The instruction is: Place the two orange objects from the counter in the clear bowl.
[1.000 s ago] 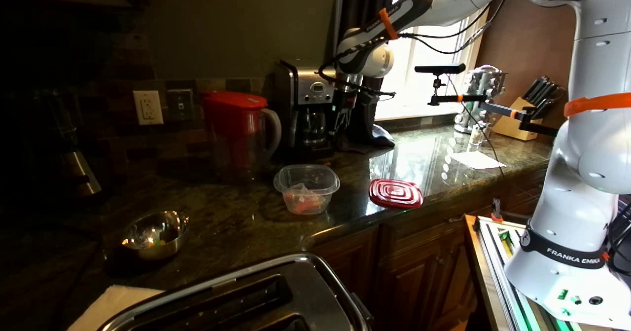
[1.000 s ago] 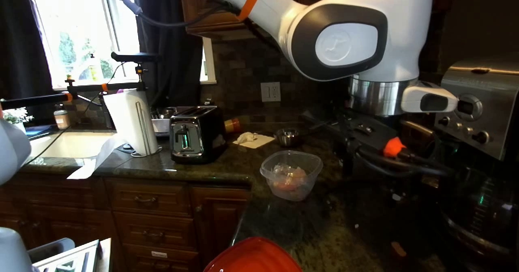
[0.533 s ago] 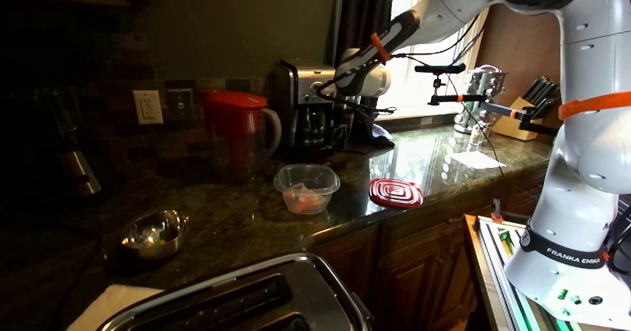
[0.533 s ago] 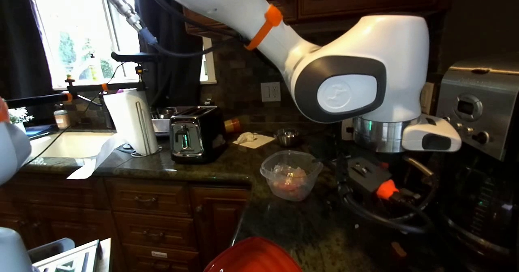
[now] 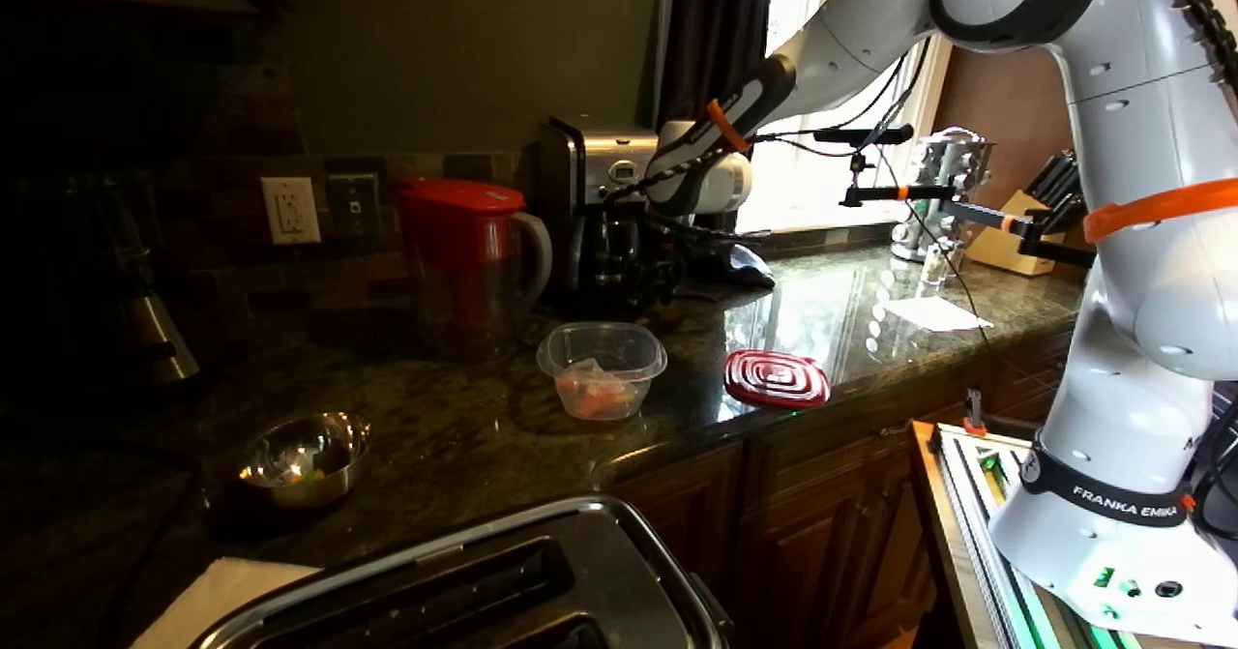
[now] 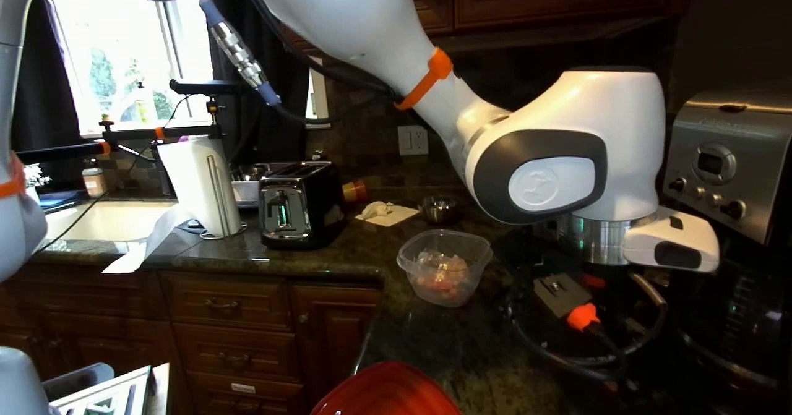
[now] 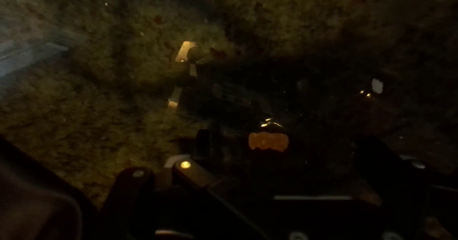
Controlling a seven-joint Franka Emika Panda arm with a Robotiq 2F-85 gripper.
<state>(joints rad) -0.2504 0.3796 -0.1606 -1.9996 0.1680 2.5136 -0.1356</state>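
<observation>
In the wrist view one small orange object [image 7: 268, 142] lies on the dark speckled counter [image 7: 89, 118]. My gripper [image 7: 286, 148] is open around it, one dark finger to each side and apart from it. I cannot make out a second orange object on the counter. The clear bowl [image 5: 633, 364] stands on the counter in both exterior views [image 6: 475, 254], with wrapped orange-pink pieces inside. In an exterior view my gripper hangs low beside the bowl, near the coffee maker; its fingertips are lost in shadow. The wrist view is very dark.
A red lid [image 5: 777, 379] lies near the counter edge. The coffee maker [image 6: 724, 161] stands close to the wrist. A red pitcher [image 5: 464, 233], a shiny metal bowl [image 5: 308, 475] and a toaster [image 6: 300, 208] stand around. A cable loops below the wrist.
The arm has come down steadily, bringing the gripper closer to the counter beside the coffee maker. The clear bowl, lid and metal bowl have not moved.
</observation>
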